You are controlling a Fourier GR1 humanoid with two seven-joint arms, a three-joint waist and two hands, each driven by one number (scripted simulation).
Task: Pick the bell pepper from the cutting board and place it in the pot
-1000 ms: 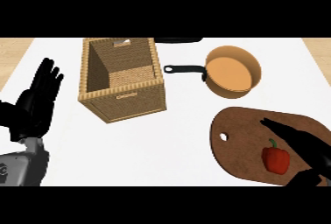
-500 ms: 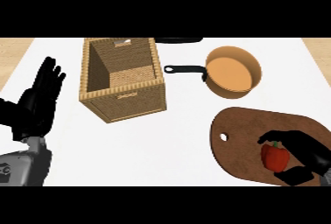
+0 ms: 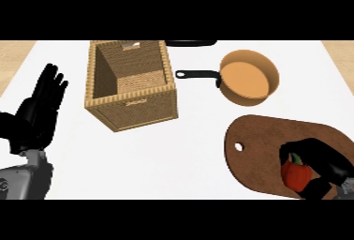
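White counter (image 3: 194, 154): right hand (image 3: 325, 164) curled round upright bell pepper (image 3: 296, 174).

The right hand (image 3: 323, 165) is curling its fingers (image 3: 304, 144) around the red bell pepper (image 3: 297, 175) lying on the brown cutting board (image 3: 259, 150). The orange pot (image 3: 249, 77) is sitting just beyond it, beside a wicker basket (image 3: 135, 105). The left hand (image 3: 38, 115) is resting open at the white desk's (image 3: 173, 159) left edge

Dark matt wood cutting board (image 3: 266, 145), woven wicker basket (image 3: 138, 105) with rough ribbed walls, smooth orange pot (image 3: 249, 77) with black handle, glossy red bell pepper (image 3: 297, 174), plain white matt counter (image 3: 187, 159).
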